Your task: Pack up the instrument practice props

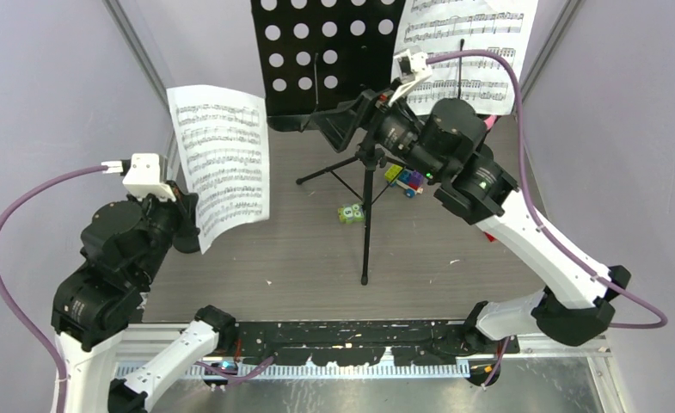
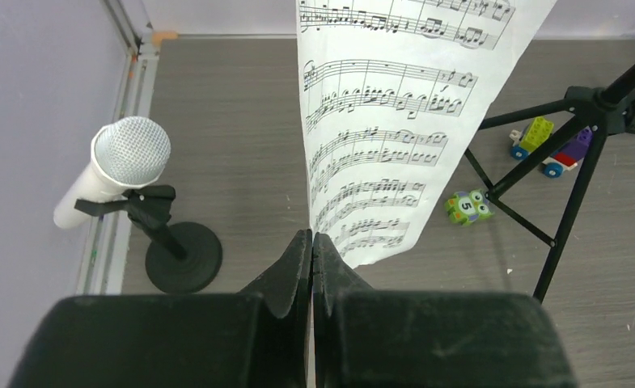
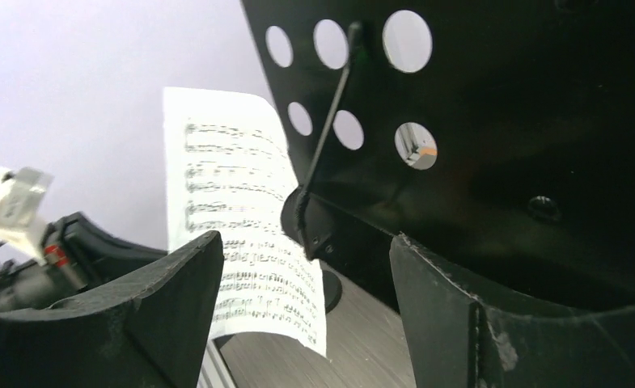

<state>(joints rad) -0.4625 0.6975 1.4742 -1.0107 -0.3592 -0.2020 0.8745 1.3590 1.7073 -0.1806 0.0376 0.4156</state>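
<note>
Seen from above, two white-and-black robot arms reach over a grey wood-grain table (image 1: 299, 267) enclosed by pale lilac walls. The left gripper (image 1: 187, 222) holds a white sheet-music page (image 1: 223, 163) by its left edge. The page stands upright over the left side of the table, close beside the music stand. In the left wrist view, the left gripper (image 2: 311, 242) has its black fingers pressed together, pinching the left edge of that page (image 2: 387, 129), which rises away from the camera.

At the back centre stands a black perforated metal music desk (image 1: 325, 52) on thin black tripod legs (image 1: 366, 206). A second sheet-music page (image 1: 467, 43) leans against the right side of the desk. The right gripper (image 1: 338, 120) sits at the desk's lower lip. In the right wrist view its fingers (image 3: 176, 283) are spread wide apart, with nothing gripped between them. The desk (image 3: 524, 121) fills the view just ahead, and a thin black wire page retainer (image 3: 330, 129) lies against its face.

A white microphone with a silver mesh head (image 2: 124, 158) rests tilted in a black round-based mic mount (image 2: 180, 257) beside the left wall. Colourful toy blocks (image 1: 402, 179) and a small green toy block (image 1: 351, 213) lie on the table among the tripod legs.
</note>
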